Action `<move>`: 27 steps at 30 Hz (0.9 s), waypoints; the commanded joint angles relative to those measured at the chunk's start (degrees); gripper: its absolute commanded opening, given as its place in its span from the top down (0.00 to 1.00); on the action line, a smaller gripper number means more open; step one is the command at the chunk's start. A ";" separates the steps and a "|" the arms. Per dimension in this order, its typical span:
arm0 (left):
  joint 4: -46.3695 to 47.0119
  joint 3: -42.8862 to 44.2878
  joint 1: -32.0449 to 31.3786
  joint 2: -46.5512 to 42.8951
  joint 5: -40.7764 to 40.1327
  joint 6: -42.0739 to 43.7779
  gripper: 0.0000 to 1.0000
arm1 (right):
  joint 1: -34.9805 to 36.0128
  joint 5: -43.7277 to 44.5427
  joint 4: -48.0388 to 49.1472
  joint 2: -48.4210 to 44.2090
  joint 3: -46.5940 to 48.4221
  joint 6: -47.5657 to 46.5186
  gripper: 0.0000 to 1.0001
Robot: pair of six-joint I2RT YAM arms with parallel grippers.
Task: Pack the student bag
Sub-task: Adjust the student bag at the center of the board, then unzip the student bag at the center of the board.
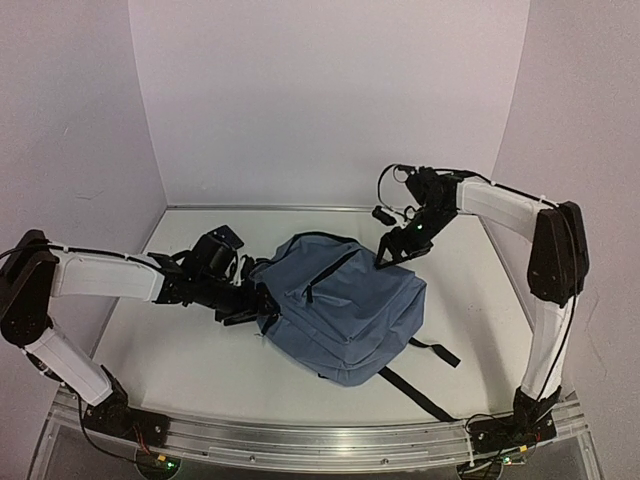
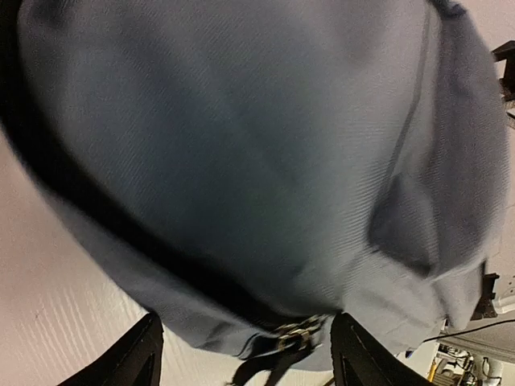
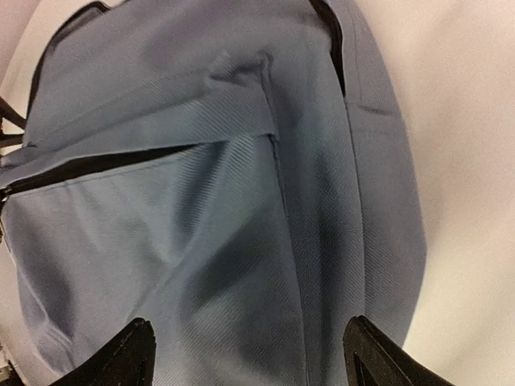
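At the left side of the student bag (image 1: pixel 340 305), the left gripper (image 2: pixel 248 323) lies low over the table (image 1: pixel 180 360) with its jaws set wide. The left wrist view shows slate-blue fabric and a small metal zipper slider ahead of the two fingers, with nothing clamped between them. Over the bag's far right corner, the right gripper (image 3: pixel 249 322) hangs just above the fabric, jaws likewise wide and holding nothing. Whether either gripper touches the cloth cannot be told. The bag lies about the middle of the table, front pocket upward, well apart from the far edge and the left edge. Its black straps (image 1: pixel 420 385) trail out toward the near right corner. A black zipper line (image 1: pixel 330 275) runs slantwise across the front pocket. The right wrist view shows it as a dark band, but whether it is run shut or parted cannot be told. The main opening shows as a dark line along the bag's far edge. No books or other items for packing show on the table outside the bag, and the body looks full rather than slack. Judgement: loading is probably complete or close to it. Left to do, as far as can be seen, are confirming that the zippers are drawn and settling the bag, and neither gripper has hold of a zipper pull.
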 commanded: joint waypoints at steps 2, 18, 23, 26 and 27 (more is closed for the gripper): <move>9.09 -3.42 0.38 0.16 -0.76 -5.94 0.34 | 0.06 -4.41 -0.62 -0.52 -5.16 1.35 0.24; 10.90 11.59 2.25 14.73 2.50 -0.60 0.60 | 2.70 5.04 3.23 -19.67 -13.80 5.32 0.21; 9.85 9.48 2.77 11.72 1.22 -0.72 0.61 | 9.89 11.94 6.76 -19.79 -8.96 5.74 0.21; 9.97 8.55 2.77 10.74 0.73 -1.36 0.61 | 15.67 16.25 7.87 -17.19 -5.99 5.09 0.22; 10.06 8.20 2.77 10.45 0.58 -1.58 0.61 | 17.54 18.14 7.92 -16.16 -4.88 4.72 0.23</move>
